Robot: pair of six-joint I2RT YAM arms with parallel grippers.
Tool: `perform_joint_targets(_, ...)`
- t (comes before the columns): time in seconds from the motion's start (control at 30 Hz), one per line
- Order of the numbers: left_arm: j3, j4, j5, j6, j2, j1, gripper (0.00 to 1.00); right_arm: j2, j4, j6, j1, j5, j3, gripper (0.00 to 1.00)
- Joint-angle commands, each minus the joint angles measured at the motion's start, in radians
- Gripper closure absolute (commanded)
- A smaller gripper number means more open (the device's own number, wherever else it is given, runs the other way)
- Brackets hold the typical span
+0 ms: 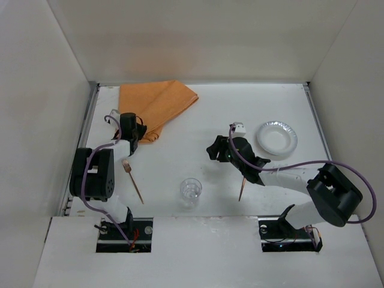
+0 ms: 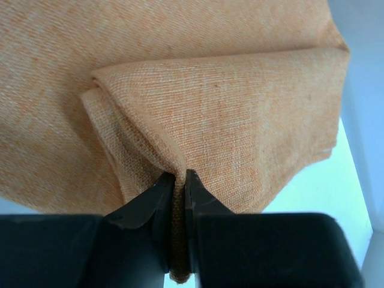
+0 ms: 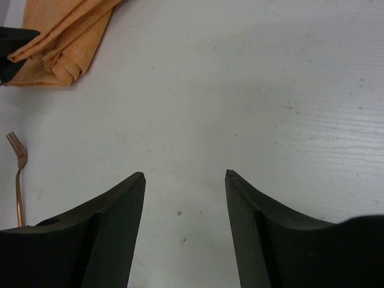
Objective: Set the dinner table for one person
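The white dinner table [image 1: 198, 120] carries a folded orange cloth [image 1: 157, 105] at its back left. My left gripper [image 1: 133, 135] is shut on the cloth's near corner. In the left wrist view a fold of the cloth [image 2: 240, 108] is pinched between the left gripper's [image 2: 180, 177] black fingers. A copper fork [image 1: 132, 180] lies just in front of that gripper. My right gripper [image 1: 211, 150] hovers over the table's middle, open, with only the bare table [image 3: 240, 90] between its fingers [image 3: 120, 210]. The right wrist view shows the cloth [image 3: 66, 36] and the fork [image 3: 20, 174] at its left.
A clear glass [image 1: 191, 191] stands near the front centre. A thin copper utensil [image 1: 242, 189] lies partly under the right arm. A white paper plate [image 1: 276, 138] sits at the right. White walls enclose the table on three sides.
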Motion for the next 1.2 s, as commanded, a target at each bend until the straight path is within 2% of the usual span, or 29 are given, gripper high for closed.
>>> perform_joint_targets(0.0,-0.018,0.034,0.03,0.014,-0.091,-0.028,0.92,0.015,0.037,-0.002,0.005,-0.026,0.043,0.35)
perform_joint_targets(0.1,-0.042,0.029,0.019,0.001,-0.119,-0.039,0.79,0.033,0.063,0.029,-0.003,-0.038,0.063,0.27)
perform_joint_targets(0.23,-0.091,0.034,-0.025,0.0,-0.17,-0.061,0.59,0.113,0.064,0.121,-0.024,-0.074,0.152,0.22)
perform_joint_targets(0.43,-0.218,0.038,-0.067,0.013,-0.35,-0.067,0.49,0.35,0.077,0.348,-0.033,-0.106,0.372,0.21)
perform_joint_targets(0.63,-0.355,0.038,-0.101,0.007,-0.521,-0.05,0.45,0.621,0.076,0.578,-0.026,-0.108,0.642,0.21)
perform_joint_targets(0.77,-0.407,0.055,-0.098,-0.035,-0.529,-0.027,0.44,0.752,-0.019,0.689,-0.015,-0.066,0.822,0.21)
perform_joint_targets(0.93,-0.472,0.155,-0.095,-0.068,-0.523,-0.019,0.44,0.888,-0.151,0.742,-0.006,-0.023,1.047,0.23)
perform_joint_targets(1.17,-0.505,0.176,-0.076,-0.07,-0.55,0.028,0.44,1.027,-0.32,0.79,0.016,-0.005,1.284,0.29)
